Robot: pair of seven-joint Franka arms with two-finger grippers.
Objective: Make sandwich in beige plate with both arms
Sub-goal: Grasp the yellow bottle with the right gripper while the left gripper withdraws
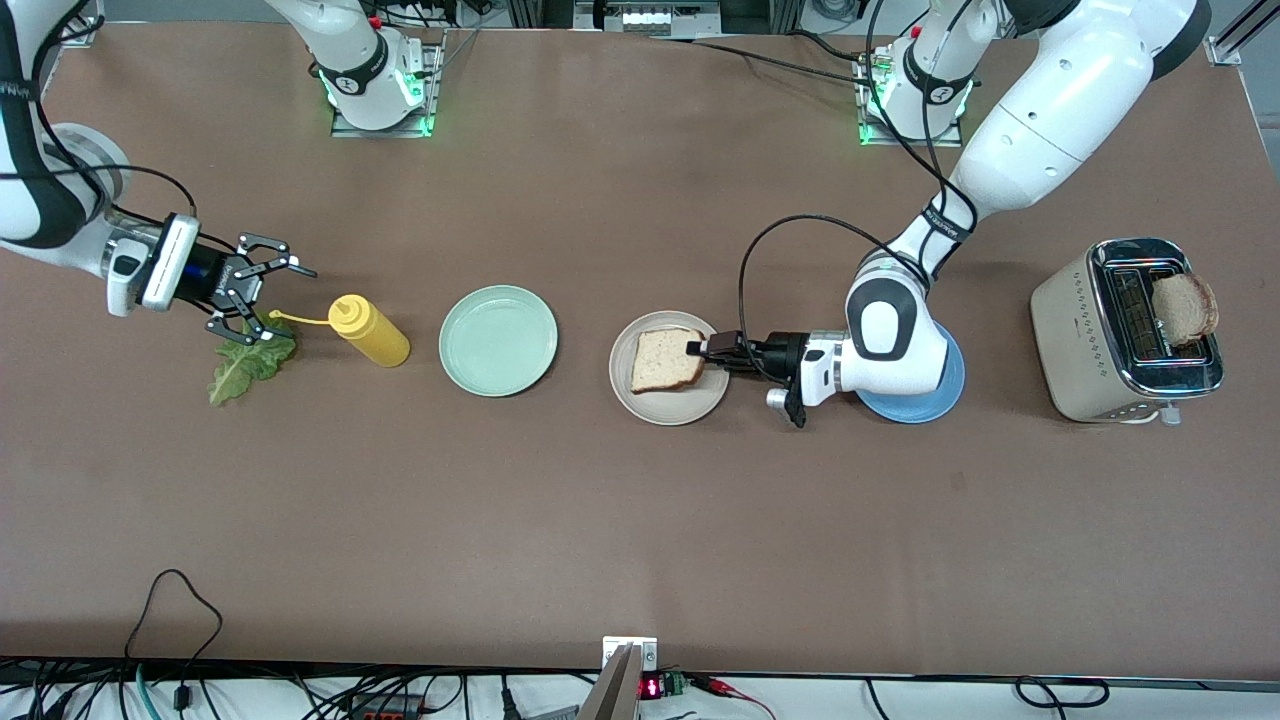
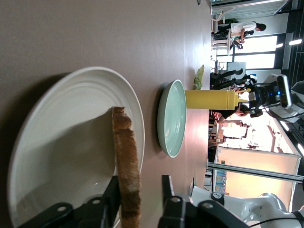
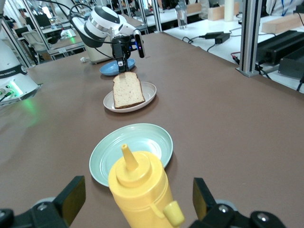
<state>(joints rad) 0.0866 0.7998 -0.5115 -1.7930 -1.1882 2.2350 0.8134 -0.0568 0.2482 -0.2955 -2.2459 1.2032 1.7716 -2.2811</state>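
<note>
Bread slice was tilted above the beige plate, and your left gripper sat at its edge, fingers either side with a small gap, grip loosened. Your right gripper was moving with fingers spread over the lettuce leaf, just beside the mustard bottle.

mustard bottle beside lettuce, mint plate between bottle and beige plate

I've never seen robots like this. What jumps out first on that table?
Probably the left hand, its fingers either side of a bread slice being let go above the beige plate mid-table. Next, the toaster at the left arm's end, a second slice poking out. The right hand hangs open over a lettuce leaf beside a yellow squeeze bottle.
</note>
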